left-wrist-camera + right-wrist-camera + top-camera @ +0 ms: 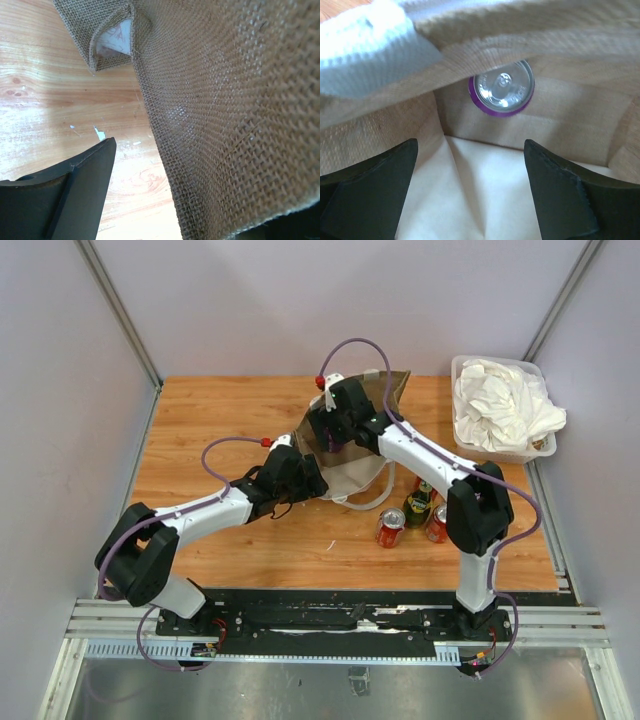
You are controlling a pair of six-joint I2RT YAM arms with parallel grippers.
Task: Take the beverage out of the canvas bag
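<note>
The canvas bag stands upright in the middle of the wooden table, its mouth open upwards. My right gripper is open at the bag's mouth. In the right wrist view its gripper looks into the bag over the pale lining, and a purple-rimmed beverage can with a silver top lies deep inside, ahead of the fingertips and untouched. My left gripper is at the bag's near left edge. In the left wrist view the burlap hangs between its wide-apart fingers, and the far finger is mostly hidden.
Two red cans and a dark bottle stand on the table right of the bag, near the right arm. A clear bin of white cloth sits at the back right. A white rope handle trails from the bag.
</note>
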